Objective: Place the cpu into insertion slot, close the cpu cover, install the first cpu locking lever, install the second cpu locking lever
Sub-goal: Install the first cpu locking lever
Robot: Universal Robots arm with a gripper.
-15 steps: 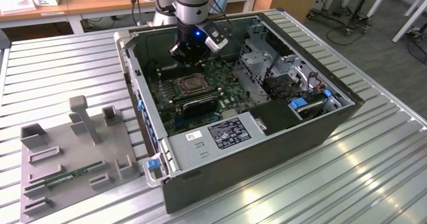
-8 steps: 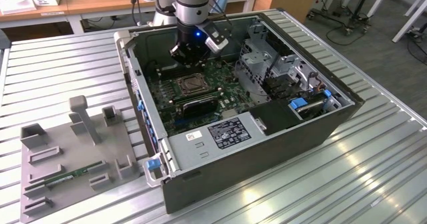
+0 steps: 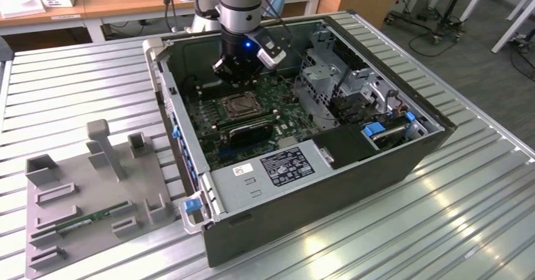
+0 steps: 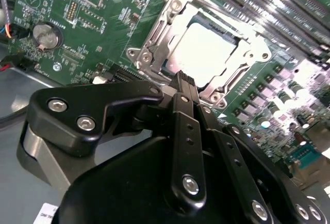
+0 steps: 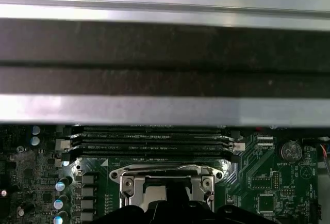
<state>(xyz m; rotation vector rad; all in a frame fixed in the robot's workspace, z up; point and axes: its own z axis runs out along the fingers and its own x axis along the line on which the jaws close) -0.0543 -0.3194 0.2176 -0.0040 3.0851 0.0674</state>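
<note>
1. Gripper (image 4: 186, 82) fingers are pressing together into one narrow black tip and carrying nothing. I judge they are held this way to work as a single pushing point rather than a clamp.
2. In the second wrist view, that tip is hovering just beside the edge of the insertion slot (image 4: 147, 54) and low over the green motherboard (image 4: 103, 33). I cannot tell whether it is touching the metal.
3. The cpu (image 4: 209, 48) is sitting inside the slot, its pale metal face glaring under the light.
4. The cpu cover (image 4: 178, 28), a thin silver frame, appears to be lying flat around the chip, with the chip's face showing through its window. To me that reads as the chip placed and the cover lowered. The locking levers are too hard to pick out to say whether they are latched.
5. In the exterior view, the arm is reaching straight down into the computer case (image 3: 351, 186). The case is lying on its side with its open face up, probably so the board is facing the arm.
6. A grey perforated drive cage (image 3: 330, 73) is standing to the exterior view's right of the socket. Long black memory slots (image 5: 149, 144) are running just beside the socket.
7. A grey fixture tray (image 3: 92, 198) is resting on the slatted metal table (image 3: 418, 230), to the exterior view's left of the case. It is holding a memory stick (image 3: 84, 220), well apart from the gripper.
</note>
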